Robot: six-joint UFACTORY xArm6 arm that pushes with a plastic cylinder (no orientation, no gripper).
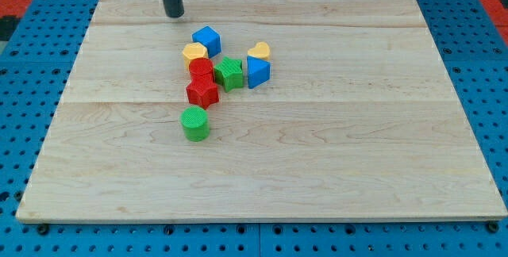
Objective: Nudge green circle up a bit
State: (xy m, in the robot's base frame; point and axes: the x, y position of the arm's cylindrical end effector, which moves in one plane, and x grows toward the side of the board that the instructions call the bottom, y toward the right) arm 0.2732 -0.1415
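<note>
1. Blue pegboard sits all around a pale wooden counter [357, 170], and small plastic blocks lie bunched near its middle
2. My tip [174, 15], the low end of the dark rod, is near the view's top. It touches no block. This tool has no jaws, so it holds nothing
3. The green round plastic block (green circle) [194, 123] sits alone at the bottom of the bunch, well away from my tip
4. Just above it is a red star block [202, 92]. Push too hard and the green circle could bump it
5. A red block [201, 69], yellow block [194, 52], blue cube [206, 40], green star [229, 74], blue block [257, 72] and yellow heart [259, 51] crowd the straight way down, so my tip should go round
</note>
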